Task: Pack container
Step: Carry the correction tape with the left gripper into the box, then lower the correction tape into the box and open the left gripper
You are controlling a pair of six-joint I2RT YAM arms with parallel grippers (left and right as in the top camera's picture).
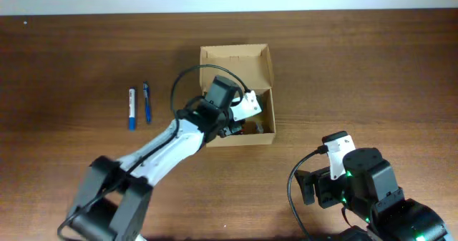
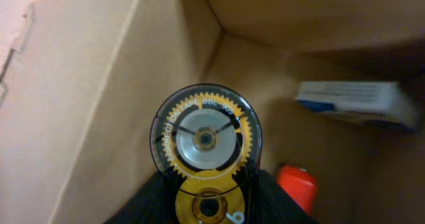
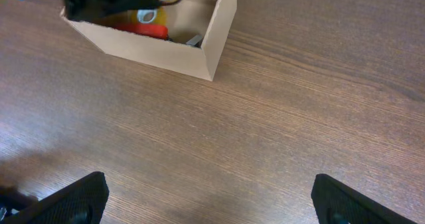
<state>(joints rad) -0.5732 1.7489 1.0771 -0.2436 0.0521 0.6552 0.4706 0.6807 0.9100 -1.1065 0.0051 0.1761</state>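
Packing in progress | left tool (image 2: pixel 207 199) clamped on the correction tape (image 2: pixel 206 136), down inside the container (image 1: pixel 236 53) so it lands beside the red thing (image 2: pixel 297 184) | container sits middle of the worktop (image 1: pixel 358 69) | right tool (image 3: pixel 212 201) spread wide, empty, parked aside, guessing to stay clear

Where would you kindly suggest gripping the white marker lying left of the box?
Mid-barrel, from straight above, closing across its narrow width. The marker lies flat on the table, and the blue pen lies close alongside it, so keep the pinch centred.
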